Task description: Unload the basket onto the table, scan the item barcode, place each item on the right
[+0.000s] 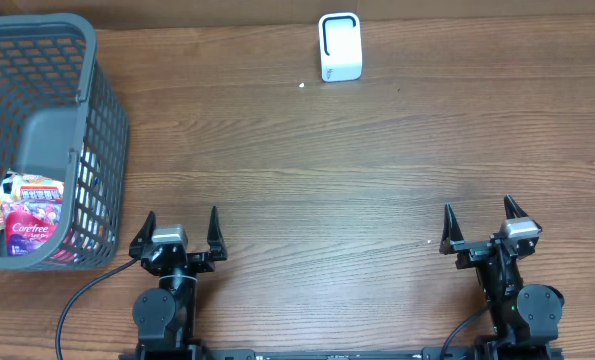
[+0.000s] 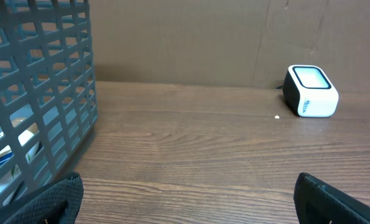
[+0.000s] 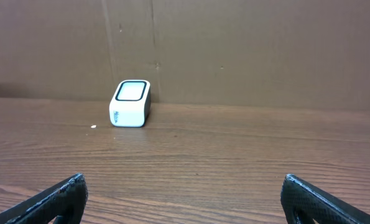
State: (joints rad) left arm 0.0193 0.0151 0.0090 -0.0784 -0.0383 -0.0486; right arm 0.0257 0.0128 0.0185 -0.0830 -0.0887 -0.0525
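Scanner (image 1: 339, 46) at far edge; pkt (image 1: 32, 222), Carefree liners, in basket (image 1: 105, 160).

Black left claw (image 1: 181, 213), black right claw (image 1: 478, 204), silver caps (image 1: 169, 234)

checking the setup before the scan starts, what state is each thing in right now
left gripper, open, empty
right gripper, open, empty
scanner, standing upright, untouched
basket, upright, holding packets
pink Carefree liner packet, inside the basket, not yet picked up
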